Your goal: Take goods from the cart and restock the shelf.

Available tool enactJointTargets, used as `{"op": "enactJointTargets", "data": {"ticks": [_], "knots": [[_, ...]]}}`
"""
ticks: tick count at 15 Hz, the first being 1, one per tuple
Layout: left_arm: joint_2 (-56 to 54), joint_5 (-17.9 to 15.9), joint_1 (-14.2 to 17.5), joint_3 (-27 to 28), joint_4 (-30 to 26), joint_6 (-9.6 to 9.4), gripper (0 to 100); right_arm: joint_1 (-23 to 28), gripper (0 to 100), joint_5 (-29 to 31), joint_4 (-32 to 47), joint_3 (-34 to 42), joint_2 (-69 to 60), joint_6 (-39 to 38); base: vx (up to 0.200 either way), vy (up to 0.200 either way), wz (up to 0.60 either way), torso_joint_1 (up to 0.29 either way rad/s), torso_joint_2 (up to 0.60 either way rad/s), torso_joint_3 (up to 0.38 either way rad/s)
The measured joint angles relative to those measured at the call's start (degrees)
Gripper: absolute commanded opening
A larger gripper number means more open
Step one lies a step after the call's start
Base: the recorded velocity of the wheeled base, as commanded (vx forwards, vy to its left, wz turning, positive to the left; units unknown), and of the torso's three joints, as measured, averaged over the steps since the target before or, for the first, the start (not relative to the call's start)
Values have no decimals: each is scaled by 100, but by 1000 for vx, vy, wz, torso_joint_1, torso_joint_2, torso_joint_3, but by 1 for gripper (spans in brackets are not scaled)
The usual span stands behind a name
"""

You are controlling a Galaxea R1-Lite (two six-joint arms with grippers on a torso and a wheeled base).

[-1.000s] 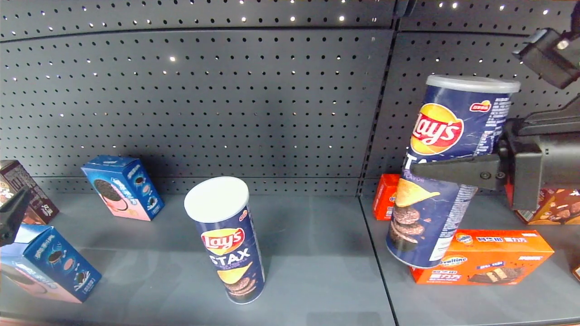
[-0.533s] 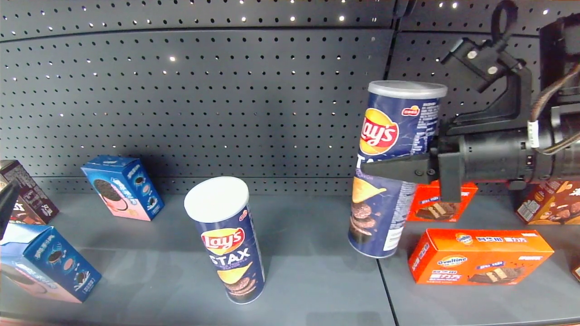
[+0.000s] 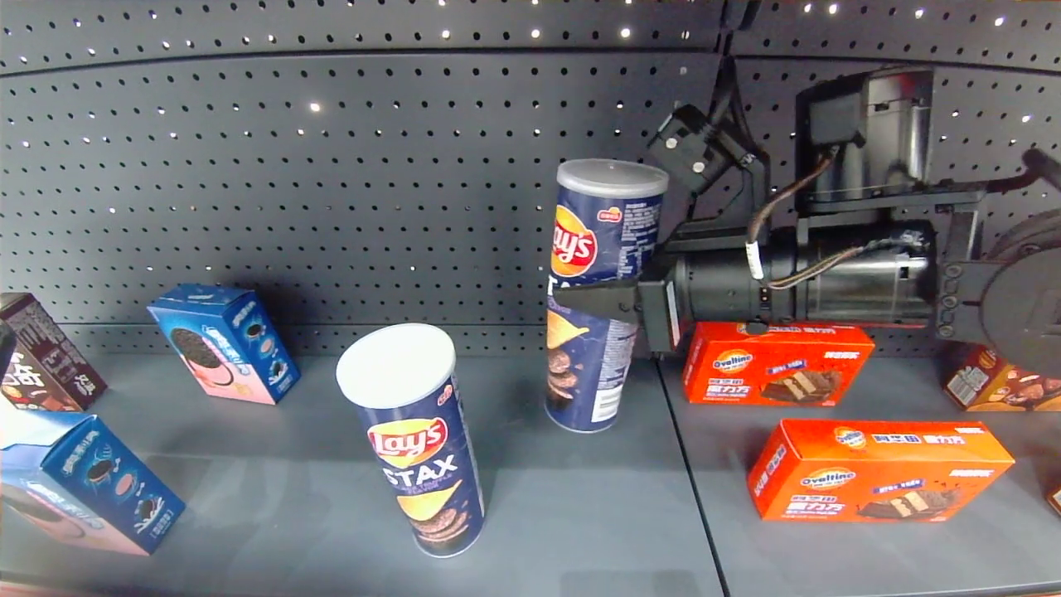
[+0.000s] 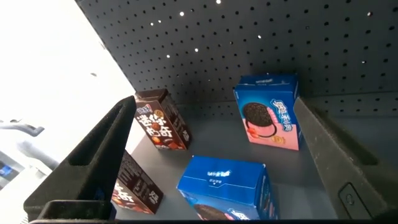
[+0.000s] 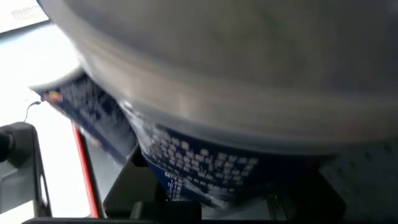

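The landmark is the standing chip can (image 3: 412,439), an upright navy cardboard tube with a flat white lid. Its label carries a round red-and-yellow logo, white block lettering, and pictures of a chip and dark cookies. It stands on the smooth grey metal shelf (image 3: 580,514), in front of a dark perforated back panel (image 3: 373,182).

Far to the can's left, at the shelf's end, stands a closed brown carton (image 3: 46,356) printed with chocolate pieces. Left of the can and towards the front edge lies a blue cookie box (image 3: 99,485) with a pink side. A second blue cookie box (image 3: 224,344) stands behind and to the left of the can, near the back panel, turned at an angle. The left gripper (image 4: 211,106) hangs over this group, its jaws spread wide with nothing between them.

Just right of the can and farther back is the held chip can (image 3: 601,298), the same navy tube with a translucent grey lid. It leans slightly. Its base is low at the shelf, and whether it touches cannot be told. The right gripper (image 3: 590,294) comes in from the right and is clamped around the tube's middle, with one black finger (image 3: 593,298) lying across the label.

Farther right of the landmark lie two closed orange cartons showing chocolate wafers. The rear orange carton (image 3: 775,363) is near the back panel, and the front orange carton (image 3: 879,468) is nearer the shelf edge. At the far right sits a brown snack carton (image 3: 1003,381).
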State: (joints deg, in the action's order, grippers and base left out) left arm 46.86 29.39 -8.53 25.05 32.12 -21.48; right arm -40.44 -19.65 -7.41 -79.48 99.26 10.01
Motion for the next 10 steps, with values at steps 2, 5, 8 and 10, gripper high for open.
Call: {"op": "enactJointTargets", "data": {"ticks": [2, 5, 8, 10], "knots": [[-54, 2, 0, 20, -40, -5, 100, -126, 0, -9, -282, -169, 267, -2, 0, 0, 0, 0, 0, 0], [-152, 11, 0, 11, -71, -93, 100, -206, 0, -20, -332, -349, 612, -2, 0, 0, 0, 0, 0, 0], [-202, 13, 0, -11, -71, -123, 100, -221, 0, -101, -380, -527, 892, -2, 0, 0, 0, 0, 0, 0], [-221, 13, 0, -44, -73, -123, 100, -212, 0, -123, -530, -699, 1100, -5, 0, 0, 0, 0, 0, 0]]}}
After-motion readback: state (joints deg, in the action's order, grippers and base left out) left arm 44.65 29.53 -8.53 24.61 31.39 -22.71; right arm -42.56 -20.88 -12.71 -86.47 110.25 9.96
